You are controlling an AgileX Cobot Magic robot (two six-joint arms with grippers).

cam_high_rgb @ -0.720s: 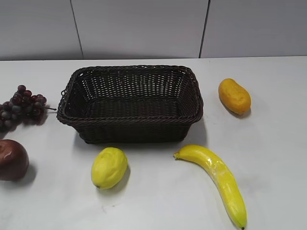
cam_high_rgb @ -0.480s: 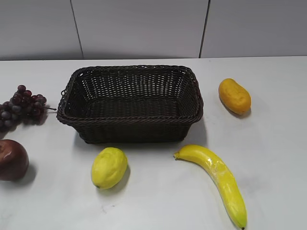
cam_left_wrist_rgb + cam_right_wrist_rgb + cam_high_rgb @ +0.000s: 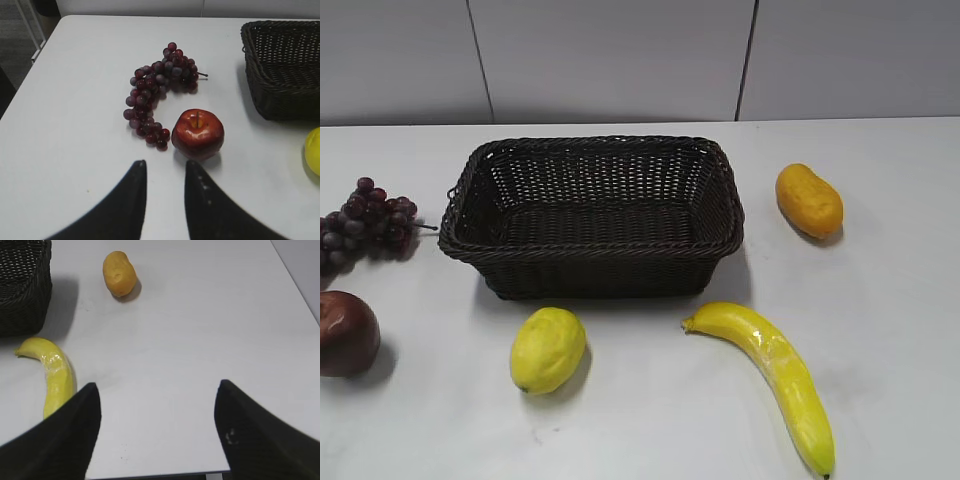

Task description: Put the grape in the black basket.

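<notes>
my left gripper (image 3: 162,167) hovering near the apple (image 3: 198,133), jaws narrowly parted, nothing held, right gripper (image 3: 157,395) gaping wide, grape (image 3: 156,95) on the table left of the black basket (image 3: 592,214)

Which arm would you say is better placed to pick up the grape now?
Left. Its hand faces the grape, which lies left of the black basket; the right hand sees only banana side.
</notes>
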